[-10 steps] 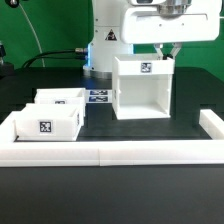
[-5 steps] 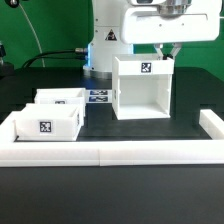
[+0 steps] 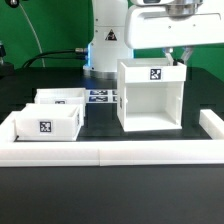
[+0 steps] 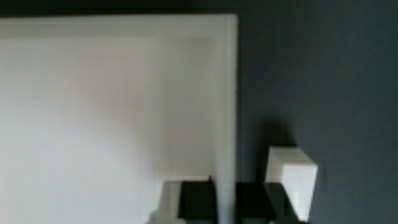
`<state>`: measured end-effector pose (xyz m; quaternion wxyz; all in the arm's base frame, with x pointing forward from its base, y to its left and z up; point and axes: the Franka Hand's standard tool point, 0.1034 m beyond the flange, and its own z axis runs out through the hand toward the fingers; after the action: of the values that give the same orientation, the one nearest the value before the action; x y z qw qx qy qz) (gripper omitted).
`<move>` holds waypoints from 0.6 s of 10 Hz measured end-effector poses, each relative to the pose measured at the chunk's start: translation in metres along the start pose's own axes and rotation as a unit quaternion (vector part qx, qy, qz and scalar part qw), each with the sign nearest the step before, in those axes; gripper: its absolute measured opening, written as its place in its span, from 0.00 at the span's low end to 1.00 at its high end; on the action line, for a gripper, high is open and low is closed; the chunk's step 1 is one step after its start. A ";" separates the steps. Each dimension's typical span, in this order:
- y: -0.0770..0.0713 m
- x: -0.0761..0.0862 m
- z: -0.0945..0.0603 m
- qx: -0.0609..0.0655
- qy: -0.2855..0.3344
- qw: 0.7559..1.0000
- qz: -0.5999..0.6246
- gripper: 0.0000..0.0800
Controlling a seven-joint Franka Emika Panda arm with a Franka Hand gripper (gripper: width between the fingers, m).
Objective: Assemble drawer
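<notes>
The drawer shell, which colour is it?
White, with a black-and-white square tag; the drawer shell shows best in the exterior view.

My outside view is evenly bright; the white shell glares slightly, its hollow shaded. My wrist picture is soft, blurred, dim toward three o'clock.

Drawer shell: smooth white plastic, matt, faint sheen. Both trays look the same plastic. Tags: flat black-and-white print. Table: dark, matt. Border blocks: white, dull.
</notes>
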<state>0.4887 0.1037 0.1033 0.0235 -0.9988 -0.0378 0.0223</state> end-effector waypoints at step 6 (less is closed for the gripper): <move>-0.002 0.086 -0.004 0.014 0.044 0.999 0.015 0.05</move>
<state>0.5744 0.1117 0.1040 0.0392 -0.9988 -0.0214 -0.0207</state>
